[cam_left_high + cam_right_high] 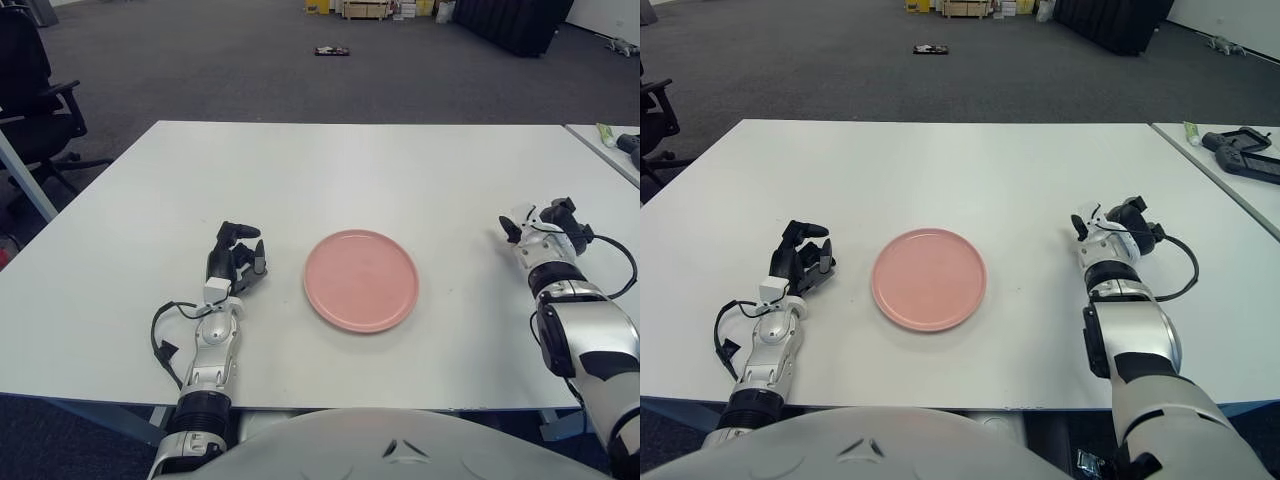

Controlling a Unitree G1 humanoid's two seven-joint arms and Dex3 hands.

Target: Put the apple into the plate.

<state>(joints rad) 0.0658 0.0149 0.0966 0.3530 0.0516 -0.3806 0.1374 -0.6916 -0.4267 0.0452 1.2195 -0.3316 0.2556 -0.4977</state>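
A pink plate point(361, 280) lies empty at the middle of the white table point(350, 170). My right hand point(541, 226) is low over the table to the right of the plate, about a plate's width from its rim, also seen in the right eye view point(1113, 232). No apple shows in either view; the spot where it lay is covered by that hand. My left hand point(236, 262) shows left of the plate, its fingers curled and holding nothing.
A second table point(1240, 165) stands to the right with a green tube point(1192, 131) and a black controller point(1243, 140) on it. An office chair point(35, 95) stands at the far left, and boxes lie on the floor far behind.
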